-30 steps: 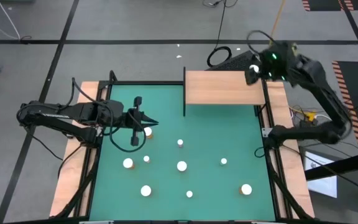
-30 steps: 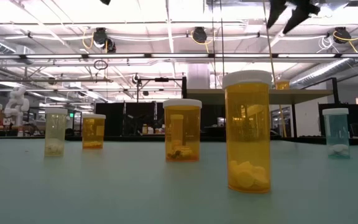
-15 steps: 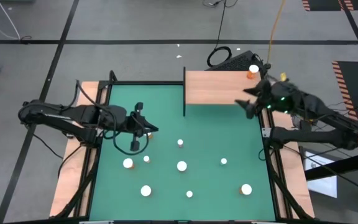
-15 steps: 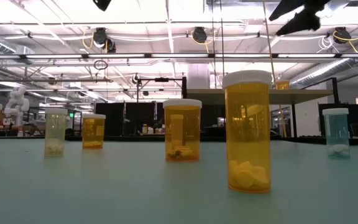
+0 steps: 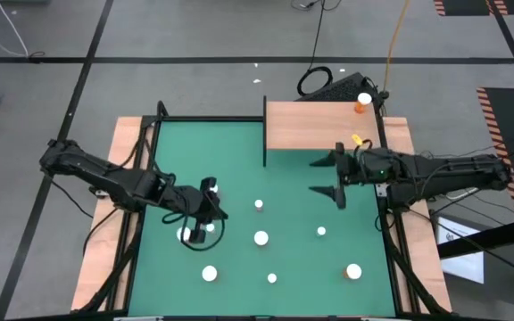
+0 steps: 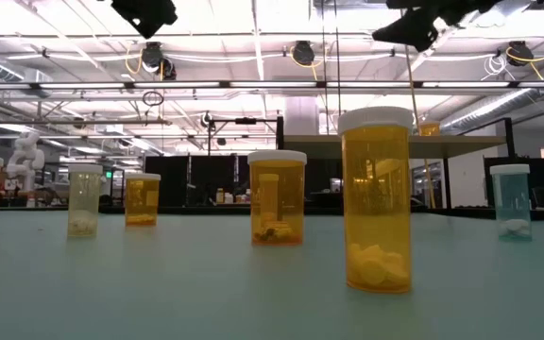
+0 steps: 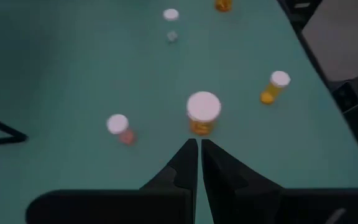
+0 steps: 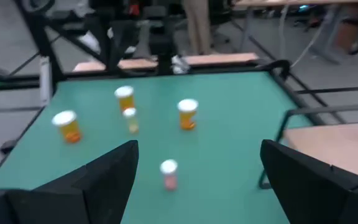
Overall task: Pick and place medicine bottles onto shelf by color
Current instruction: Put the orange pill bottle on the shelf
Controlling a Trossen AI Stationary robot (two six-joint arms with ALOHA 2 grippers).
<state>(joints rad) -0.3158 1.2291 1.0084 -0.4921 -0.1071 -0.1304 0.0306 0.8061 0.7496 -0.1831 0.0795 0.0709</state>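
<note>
- The green-topped table carries white-capped orange translucent medicine bottles, scattered well apart.
- The flat light-brown wooden shelf sits at the table's far edge; one orange bottle stands on its far right corner.
- The right arm reaches in level over the table; its right gripper has fingers wide apart, empty.
- The left arm stretches low; its left gripper has fingers pressed together, partly hiding a bottle beneath.

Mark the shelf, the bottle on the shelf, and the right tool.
shelf (image 5: pixel 315 125): high view, bare middle of the board.
bottle on the shelf (image 5: pixel 364 99): high view, its white cap.
right tool (image 5: pixel 326 176): high view, midway between its open fingertips.
</note>
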